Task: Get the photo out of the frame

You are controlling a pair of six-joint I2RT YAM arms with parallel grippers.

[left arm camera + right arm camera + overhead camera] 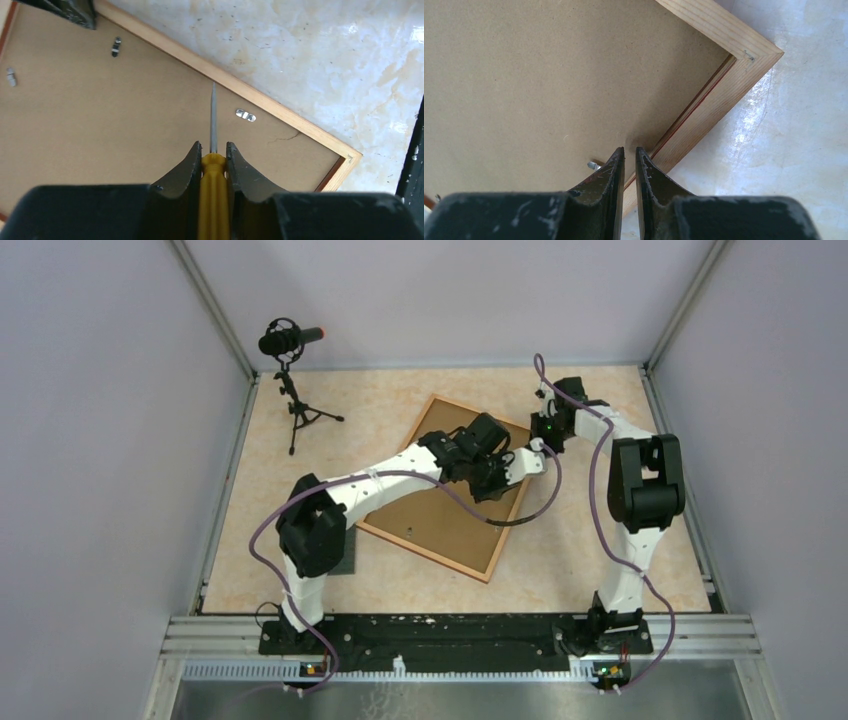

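Note:
The frame (450,530) lies face down on the table, its brown fibreboard back (100,125) up inside a thin wooden border (724,90). The photo is hidden under that back. My left gripper (213,145) is shut on a yellow-handled screwdriver (214,190). Its metal shaft (213,115) points over the board toward the right border, beside a small metal clip (245,115). My right gripper (629,149) is shut with nothing in it, its tips at the board's edge close to a corner, next to another clip (594,164). Both grippers meet over the frame's far right side (525,455).
A black microphone on a small tripod (290,340) stands at the back left. A dark flat plate (345,558) lies by the frame's near left edge, partly under my left arm. Metal rails and walls enclose the table. Two more clips (116,46) sit on the board.

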